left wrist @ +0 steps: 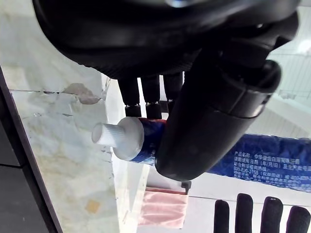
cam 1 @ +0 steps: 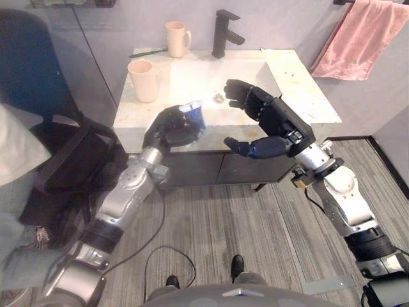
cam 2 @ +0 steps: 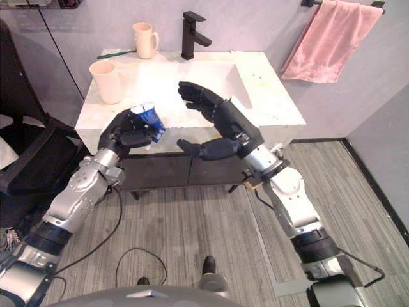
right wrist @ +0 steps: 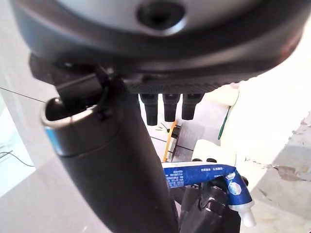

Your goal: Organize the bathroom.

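1. Two dark hands hover over the front of a pale marble vanity top with a white sunken basin in it.
2. The left hand has its fingers and thumb curled round a blue toothpaste tube with a white screw cap, holding it above the counter's front left edge.
3. The right hand is spread wide, fingers straight, thumb apart, holding nothing, just beside the tube and above the basin's front rim.
4. Two pale pink cups sit on the counter: a plain tumbler at the left, a handled mug at the back, with a green toothbrush lying between them.
5. A black tap stands behind the basin.
6. A pink towel hangs on the grey wall at right.
7. Grey wood-look planks cover the floor; dark cabinet doors sit under the counter.
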{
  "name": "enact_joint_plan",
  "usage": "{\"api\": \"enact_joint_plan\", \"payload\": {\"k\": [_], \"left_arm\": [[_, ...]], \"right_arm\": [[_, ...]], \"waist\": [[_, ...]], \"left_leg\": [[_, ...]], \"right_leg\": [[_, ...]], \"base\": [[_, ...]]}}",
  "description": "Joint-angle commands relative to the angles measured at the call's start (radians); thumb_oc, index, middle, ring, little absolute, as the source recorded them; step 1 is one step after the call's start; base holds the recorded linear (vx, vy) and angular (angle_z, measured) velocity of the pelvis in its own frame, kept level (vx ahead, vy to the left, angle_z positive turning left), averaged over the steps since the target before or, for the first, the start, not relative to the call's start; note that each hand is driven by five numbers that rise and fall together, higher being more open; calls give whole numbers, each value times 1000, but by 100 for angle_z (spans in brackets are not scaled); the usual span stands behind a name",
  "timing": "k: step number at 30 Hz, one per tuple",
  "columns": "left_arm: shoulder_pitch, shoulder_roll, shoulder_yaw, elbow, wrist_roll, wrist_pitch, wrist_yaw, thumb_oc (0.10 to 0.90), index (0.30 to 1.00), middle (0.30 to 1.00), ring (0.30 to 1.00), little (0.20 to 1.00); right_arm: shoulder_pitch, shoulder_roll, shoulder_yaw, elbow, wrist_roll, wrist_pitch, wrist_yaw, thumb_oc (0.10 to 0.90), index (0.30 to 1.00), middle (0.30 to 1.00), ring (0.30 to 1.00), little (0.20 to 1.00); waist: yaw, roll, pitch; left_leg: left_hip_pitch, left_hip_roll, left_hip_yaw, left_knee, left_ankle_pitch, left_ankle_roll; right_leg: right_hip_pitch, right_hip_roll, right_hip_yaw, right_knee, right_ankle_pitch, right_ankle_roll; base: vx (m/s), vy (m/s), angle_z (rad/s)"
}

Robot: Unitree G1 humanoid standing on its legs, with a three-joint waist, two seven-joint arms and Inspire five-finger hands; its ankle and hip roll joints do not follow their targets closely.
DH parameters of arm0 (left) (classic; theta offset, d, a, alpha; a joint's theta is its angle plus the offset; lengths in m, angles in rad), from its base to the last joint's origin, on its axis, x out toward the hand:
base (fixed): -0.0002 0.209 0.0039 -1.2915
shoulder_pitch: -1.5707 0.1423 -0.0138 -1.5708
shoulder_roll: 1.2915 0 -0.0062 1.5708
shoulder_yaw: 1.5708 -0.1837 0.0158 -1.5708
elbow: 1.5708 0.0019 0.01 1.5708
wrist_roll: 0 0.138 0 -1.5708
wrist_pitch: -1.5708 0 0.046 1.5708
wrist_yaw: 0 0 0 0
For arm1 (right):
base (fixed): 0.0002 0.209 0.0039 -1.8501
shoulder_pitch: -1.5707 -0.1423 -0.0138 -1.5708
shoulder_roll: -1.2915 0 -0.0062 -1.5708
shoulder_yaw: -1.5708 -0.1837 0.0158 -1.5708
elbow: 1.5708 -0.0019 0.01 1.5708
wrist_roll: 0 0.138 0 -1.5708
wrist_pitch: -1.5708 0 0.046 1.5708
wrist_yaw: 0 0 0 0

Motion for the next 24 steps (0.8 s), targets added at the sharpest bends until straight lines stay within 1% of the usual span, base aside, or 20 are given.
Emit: {"api": "enact_joint_plan", "payload": {"k": [1, 4, 9, 10, 11, 12, 13, 24], "left_arm": [[-225, -30, -40, 26, 15, -132, -26, 400, 300, 300, 300, 300], [-225, -41, -46, 29, 23, -124, -30, 400, 300, 300, 300, 300], [-237, -51, -60, 43, 16, -113, -33, 400, 300, 300, 300, 300], [-239, -54, -61, 44, 15, -110, -31, 400, 300, 300, 300, 300], [-239, -55, -62, 46, 15, -111, -31, 400, 300, 300, 300, 300], [-238, -60, -65, 50, 15, -110, -32, 400, 300, 300, 300, 300], [-239, -63, -67, 49, 16, -104, -29, 400, 300, 300, 300, 300], [-242, -71, -72, 44, 16, -80, -30, 400, 300, 300, 300, 300]], "right_arm": [[-196, -3, -30, 8, 88, -72, -18, 800, 900, 900, 900, 900], [-213, 14, -9, 29, 90, -71, -28, 800, 900, 900, 900, 900], [-257, 52, 22, 75, 111, -86, -57, 800, 900, 900, 900, 900], [-262, 57, 24, 78, 120, -89, -59, 764, 846, 846, 846, 846], [-265, 61, 27, 81, 122, -90, -60, 758, 836, 836, 836, 836], [-277, 74, 31, 88, 133, -85, -60, 772, 858, 858, 858, 858], [-284, 80, 34, 88, 129, -79, -59, 800, 900, 900, 900, 900], [-311, 112, 72, 111, 133, -49, -42, 800, 900, 900, 900, 900]], "waist": [[12, 39, -32], [22, 37, -31], [38, 36, -32], [39, 36, -32], [40, 36, -32], [44, 35, -32], [47, 34, -32], [64, 33, -31]], "left_leg": [[-15, -56, -13, 35, -57, 7], [-14, -58, -18, 36, -58, 7], [-9, -59, -26, 35, -60, 7], [-9, -59, -28, 35, -60, 7], [-8, -59, -28, 34, -60, 7], [-7, -60, -32, 35, -61, 7], [-7, -61, -34, 36, -62, 7], [0, -62, -45, 28, -59, 7]], "right_leg": [[91, 70, -63, 46, -215, 83], [95, 69, -70, 46, -216, 84], [103, 68, -79, 41, -216, 84], [103, 68, -79, 41, -216, 84], [103, 68, -80, 40, -216, 84], [106, 67, -81, 40, -216, 84], [108, 67, -83, 39, -217, 84], [115, 65, -95, 35, -215, 85]], "base": [[0, 0, 0], [16, -11, 7], [18, -13, 5], [0, 0, 0], [20, -2, 4], [26, -1, 7], [26, -1, 9], [10, 0, 3]]}}
